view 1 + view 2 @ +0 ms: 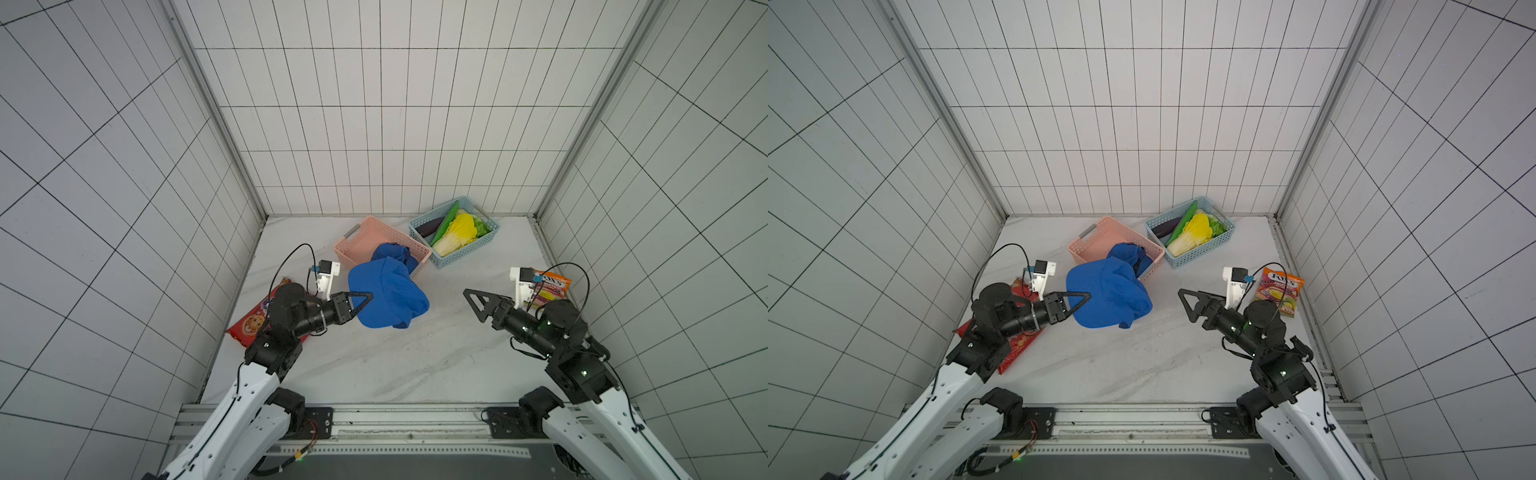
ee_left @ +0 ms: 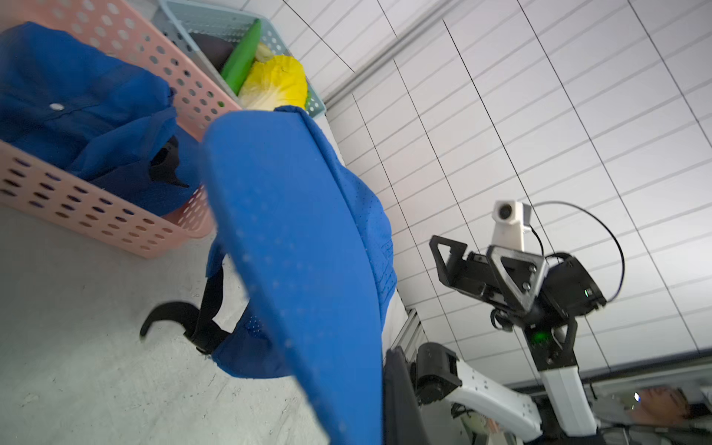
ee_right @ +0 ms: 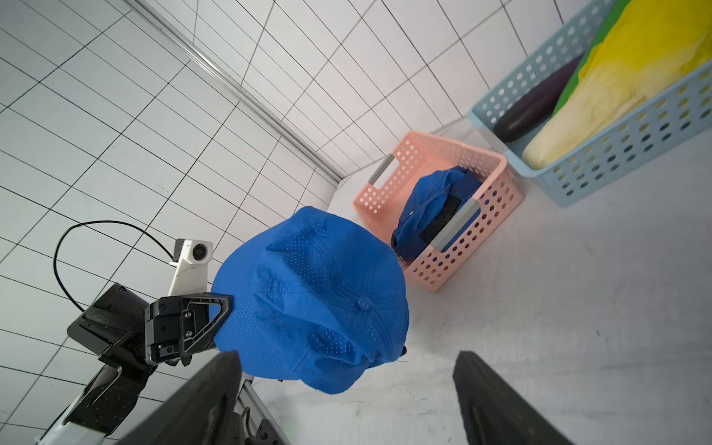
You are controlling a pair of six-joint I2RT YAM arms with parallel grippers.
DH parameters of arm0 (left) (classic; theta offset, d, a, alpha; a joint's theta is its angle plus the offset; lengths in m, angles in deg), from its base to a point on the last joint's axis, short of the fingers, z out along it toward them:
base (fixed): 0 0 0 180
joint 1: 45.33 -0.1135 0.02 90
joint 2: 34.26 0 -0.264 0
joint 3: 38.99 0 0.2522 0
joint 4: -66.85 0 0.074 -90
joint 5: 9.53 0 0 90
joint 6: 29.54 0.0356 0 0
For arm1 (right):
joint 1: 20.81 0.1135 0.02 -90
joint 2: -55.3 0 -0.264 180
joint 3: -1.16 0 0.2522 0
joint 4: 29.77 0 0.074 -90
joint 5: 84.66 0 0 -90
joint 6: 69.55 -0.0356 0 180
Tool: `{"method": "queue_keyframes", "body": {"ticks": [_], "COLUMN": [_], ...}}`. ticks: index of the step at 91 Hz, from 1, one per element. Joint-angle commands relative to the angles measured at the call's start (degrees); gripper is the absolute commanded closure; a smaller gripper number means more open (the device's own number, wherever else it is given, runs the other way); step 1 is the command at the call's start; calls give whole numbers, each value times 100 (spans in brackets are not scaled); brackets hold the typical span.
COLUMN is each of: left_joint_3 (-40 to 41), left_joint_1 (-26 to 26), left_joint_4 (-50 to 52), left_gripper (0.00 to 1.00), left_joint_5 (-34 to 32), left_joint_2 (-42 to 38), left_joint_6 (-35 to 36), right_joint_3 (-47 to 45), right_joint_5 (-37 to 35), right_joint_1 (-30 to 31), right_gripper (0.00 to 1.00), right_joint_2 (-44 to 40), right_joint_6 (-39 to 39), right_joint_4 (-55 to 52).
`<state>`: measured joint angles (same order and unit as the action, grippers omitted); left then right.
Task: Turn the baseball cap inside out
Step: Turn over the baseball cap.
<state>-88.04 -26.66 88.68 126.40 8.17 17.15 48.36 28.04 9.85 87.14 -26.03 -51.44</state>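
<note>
Left wrist view: the blue cap (image 2: 300,250) fills the middle, brim foremost, with a black strap (image 2: 208,308) dangling by the crown above the table (image 2: 77,346). Beyond it the right gripper (image 2: 474,266) has its jaws spread and holds nothing. A pink basket (image 2: 96,227) stands just behind the cap.

Right wrist view: this gripper's own fingers (image 3: 208,400) are wide apart. The cap (image 3: 316,300) lies ahead of them, its brim pinched tight by the left gripper (image 3: 219,316).

In both top views the cap (image 1: 390,293) hangs from the left gripper (image 1: 365,297) just in front of the basket (image 1: 360,232). The right gripper (image 1: 471,296) is well apart from it.
</note>
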Motion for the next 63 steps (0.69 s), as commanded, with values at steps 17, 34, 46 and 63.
{"method": "queue_keyframes", "body": {"ticks": [17, 34, 46, 63], "left_joint_3": [-370, -371, -363, -284], "left_joint_1": [-9, 137, 212, 242], "left_joint_4": [165, -341, -507, -828], "left_gripper": [100, 100, 100, 100], "left_joint_5": [1550, 1745, 1677, 1596], "left_joint_2": [230, 275, 272, 254], "left_joint_6": [1300, 1057, 977, 770], "right_joint_3": [-17, -196, -258, -327], "right_joint_5": [1460, 1786, 1759, 1758], "right_joint_1": [-73, -29, 55, 111], "right_gripper": [10, 7, 6, 6], "right_joint_2": [642, 883, 960, 1080], "right_joint_6": [-1357, -1717, -1688, -1698], "right_joint_4": [571, 1220, 1208, 1195]}}
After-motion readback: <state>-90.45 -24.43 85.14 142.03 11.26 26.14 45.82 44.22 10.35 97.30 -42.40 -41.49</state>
